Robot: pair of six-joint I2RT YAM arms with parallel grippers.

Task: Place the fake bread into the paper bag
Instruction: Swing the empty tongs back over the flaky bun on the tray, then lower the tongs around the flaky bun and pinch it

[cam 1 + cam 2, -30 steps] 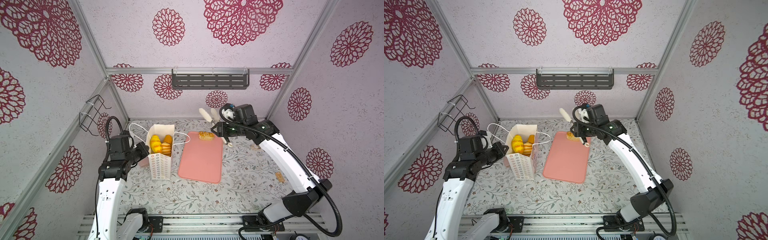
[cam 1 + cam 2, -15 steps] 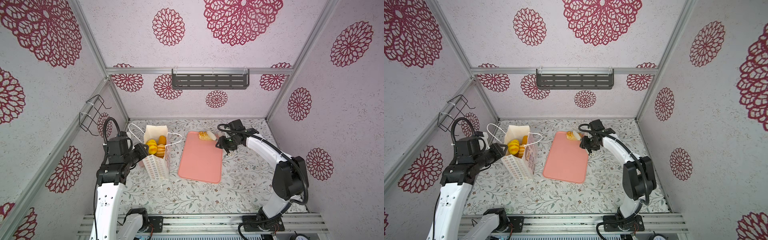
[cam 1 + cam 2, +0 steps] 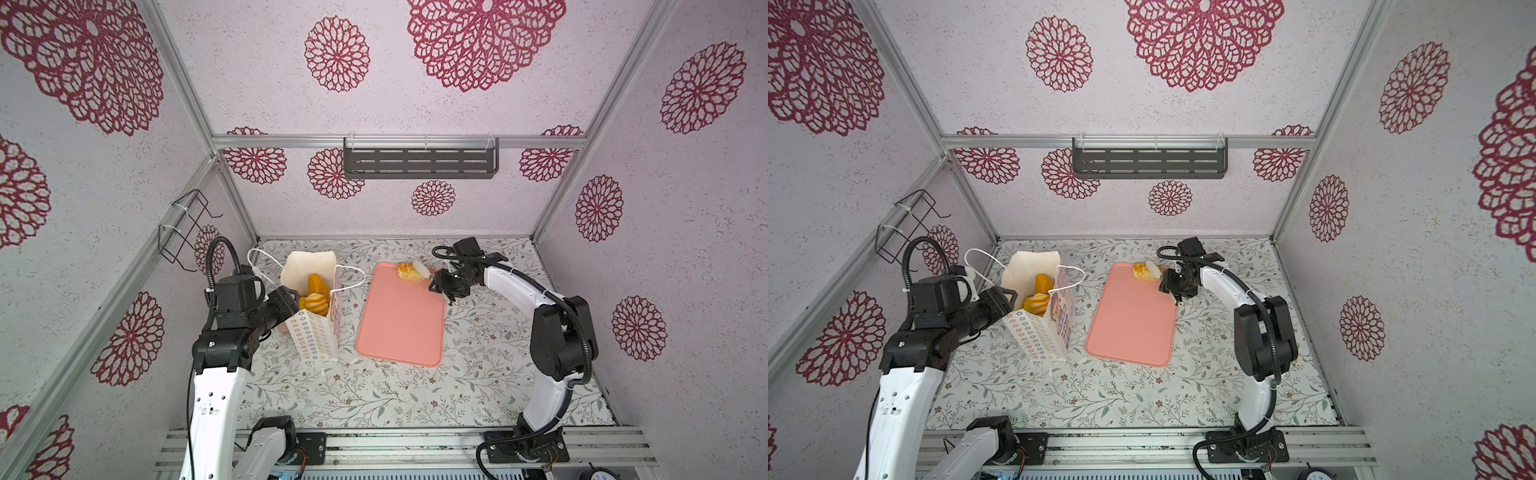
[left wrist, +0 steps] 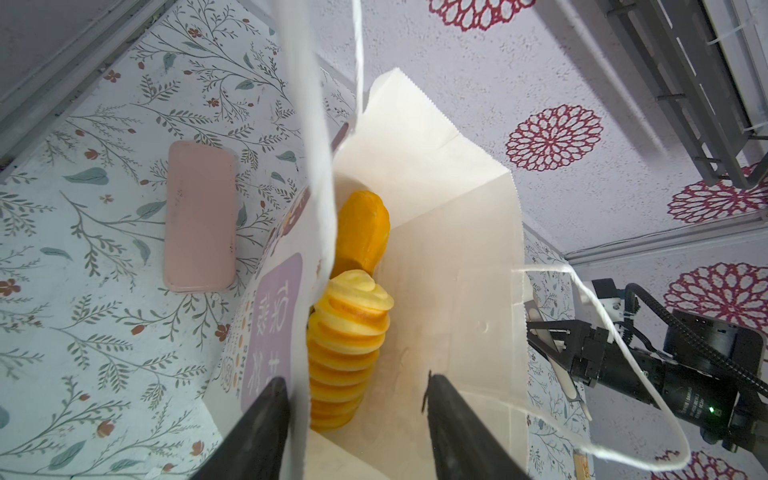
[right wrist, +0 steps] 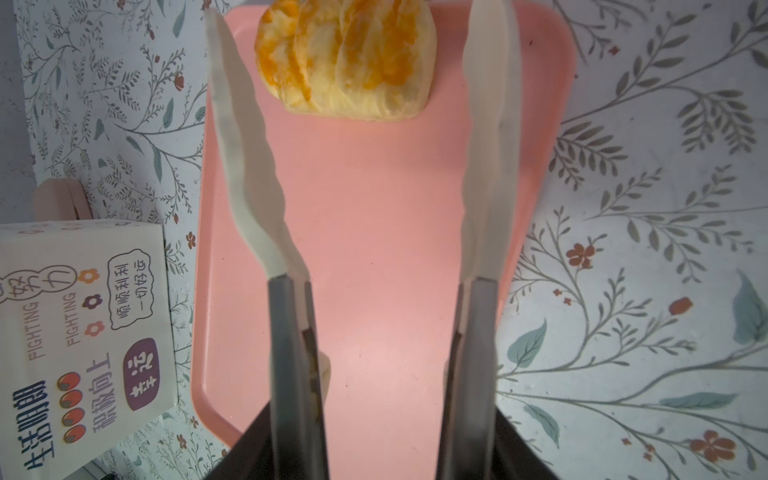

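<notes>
Top views: the paper bag [image 3: 313,345] stands open-mouthed on the floral counter [image 3: 374,399], just left of the pink tray [image 3: 401,328]. Pieces of the fake bread [image 3: 314,300] poke up inside it, and one flaky pastry [image 3: 405,272] lies at the tray's far end.
Left wrist view: only here is the left pincer [image 4: 353,378] clear. It gapes wide with nothing clamped. One dark finger is outside the bag's near wall, the other on the inner side, and the wall's edge runs between them.
Inside the bag: a ridged loaf [image 4: 347,353] and a smooth orange piece [image 4: 363,237] stand on end, touching.
Right wrist view: the right pincer [image 5: 353,16] is partly spread, with the long white tips of the tongs it holds either side of the pastry. Tray shows in both gaps, so the tongs hold nothing.
Pale pink slab [image 4: 199,216]: it lies flat on the counter beside the bag, on the side away from the tray. It is plain in the left wrist view. In both top views the left arm [image 3: 241,320] covers nearly all of it.
In the way: in both top views a white tong tip crosses the pastry's right edge. The bag's walls hide the tray from the left wrist camera.
Surroundings: a dark slotted shelf [image 3: 419,164] is on the back wall and a wire rack [image 3: 183,228] on the left wall, both well apart from the bag.
</notes>
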